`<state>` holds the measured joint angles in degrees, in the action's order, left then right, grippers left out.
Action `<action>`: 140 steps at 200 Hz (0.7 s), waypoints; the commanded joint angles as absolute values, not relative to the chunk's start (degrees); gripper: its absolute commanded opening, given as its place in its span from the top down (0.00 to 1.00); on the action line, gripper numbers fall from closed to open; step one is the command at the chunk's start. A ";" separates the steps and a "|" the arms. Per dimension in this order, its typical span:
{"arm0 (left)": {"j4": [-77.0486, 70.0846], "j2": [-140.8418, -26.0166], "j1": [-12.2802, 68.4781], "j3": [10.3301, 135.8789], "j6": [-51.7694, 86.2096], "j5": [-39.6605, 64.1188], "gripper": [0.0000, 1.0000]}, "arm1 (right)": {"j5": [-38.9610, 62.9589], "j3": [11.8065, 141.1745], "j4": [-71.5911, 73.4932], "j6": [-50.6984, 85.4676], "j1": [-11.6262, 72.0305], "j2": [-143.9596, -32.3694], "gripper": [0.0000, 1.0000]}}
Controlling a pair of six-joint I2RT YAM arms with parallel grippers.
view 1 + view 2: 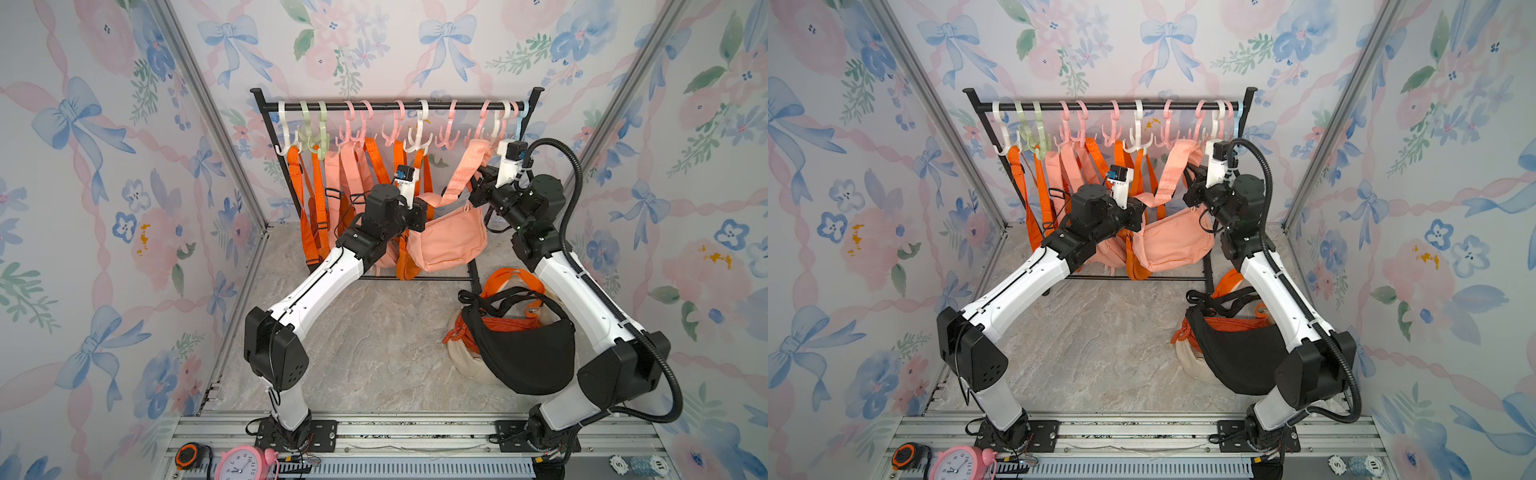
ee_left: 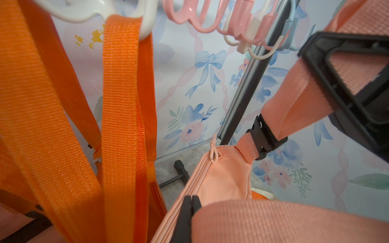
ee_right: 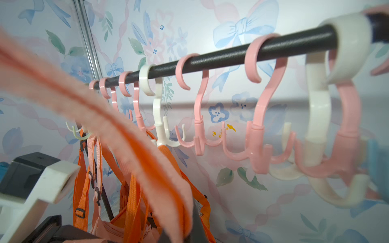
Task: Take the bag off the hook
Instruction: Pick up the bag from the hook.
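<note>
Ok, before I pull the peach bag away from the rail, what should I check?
1. Left gripper shut on peach strap: ok.
2. Right gripper shut on same strap: ok.
3. Peach strap clear of pink hook: cannot tell; its top sits right below.
4. Peach bag hangs between both grippers: ok.
5. Orange strap on white hook free of the peach bag: cannot tell.

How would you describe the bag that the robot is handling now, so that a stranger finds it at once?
Look at the black metal clothes rail before the back wall. Under its right half hangs a salmon-pink fabric bag. Unlike the orange fabric bag beside it, its wide woven strap slants up to the right.
</note>
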<state>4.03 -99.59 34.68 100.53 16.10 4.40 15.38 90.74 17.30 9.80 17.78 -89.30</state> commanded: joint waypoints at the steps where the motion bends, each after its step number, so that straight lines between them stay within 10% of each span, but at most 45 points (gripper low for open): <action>1: 2.33 -94.79 36.09 98.88 14.11 5.86 1.00 | 12.62 88.06 16.73 9.31 19.06 -85.25 1.00; 140: -4.44 -84.10 52.03 88.55 10.00 5.97 1.00 | -8.69 83.66 -12.12 8.74 21.00 -55.76 1.00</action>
